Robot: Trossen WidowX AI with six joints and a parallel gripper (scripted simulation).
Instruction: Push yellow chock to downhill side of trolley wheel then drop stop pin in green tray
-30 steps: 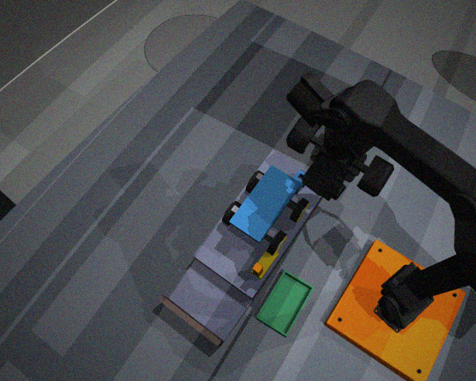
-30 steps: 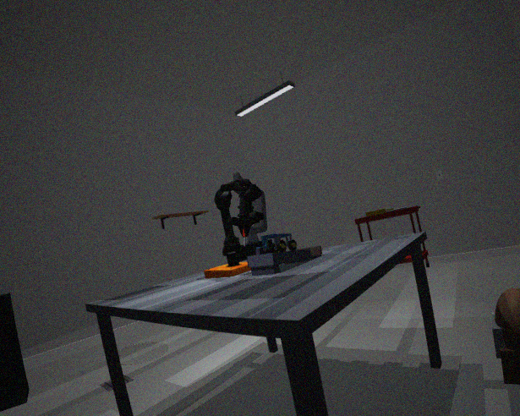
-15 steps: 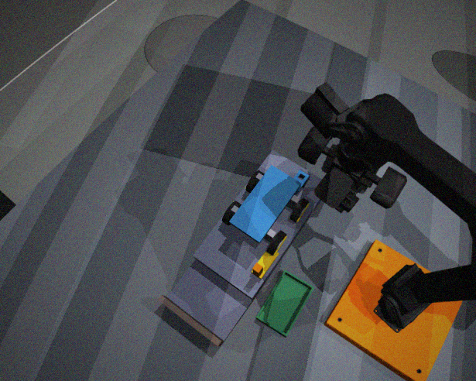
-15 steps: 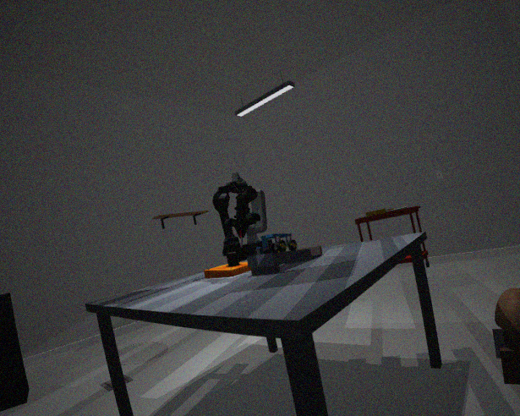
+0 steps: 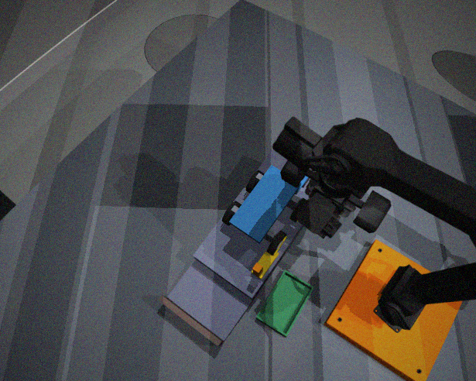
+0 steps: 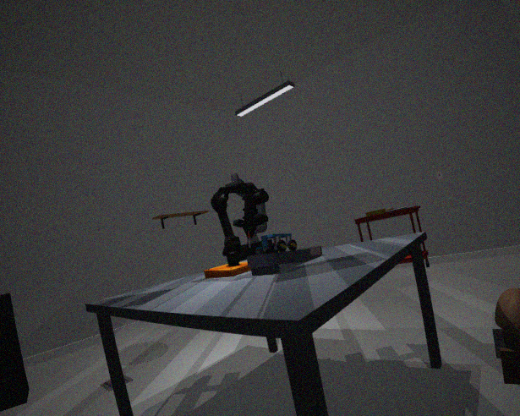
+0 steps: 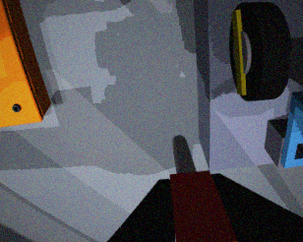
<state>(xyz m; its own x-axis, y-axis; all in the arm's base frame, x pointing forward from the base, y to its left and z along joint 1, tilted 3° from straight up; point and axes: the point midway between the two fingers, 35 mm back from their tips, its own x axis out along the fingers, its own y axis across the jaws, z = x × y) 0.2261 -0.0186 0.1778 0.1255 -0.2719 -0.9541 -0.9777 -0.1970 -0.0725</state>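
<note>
While the blue, box-bodied trolley (image 5: 256, 198) (image 6: 276, 235) (image 7: 301, 123) is standing on the grey-lilac ramp (image 5: 207, 299) (image 6: 264, 264) (image 7: 236, 148) on its black wheels, the yellow chock (image 5: 266, 261) with its orange handle (image 5: 257, 268) is lying at the downhill side of the lower wheel (image 5: 277, 242) nearer the tray. From above they are appearing to meet, though the exact contact is too small to tell.

Off the trolley's uphill end, the black gripper (image 5: 317, 215) (image 6: 249, 232) (image 7: 190, 187) is clenching the red head of the stop pin (image 7: 199, 209). The pin's dark shaft is sticking out past the fingertips, free of the trolley, and showing beside the ramp's edge in the wrist view.

Beside the ramp, the shallow green rectangular tray (image 5: 285, 301) is resting on the grey table (image 5: 127, 254) (image 6: 232, 299) (image 7: 89, 148), with the pin outside it. Farther out, the arm is rising from a square orange base plate (image 5: 352, 295) (image 6: 219, 271) (image 7: 10, 74), and a long lit lamp (image 6: 265, 99) is hanging above.
</note>
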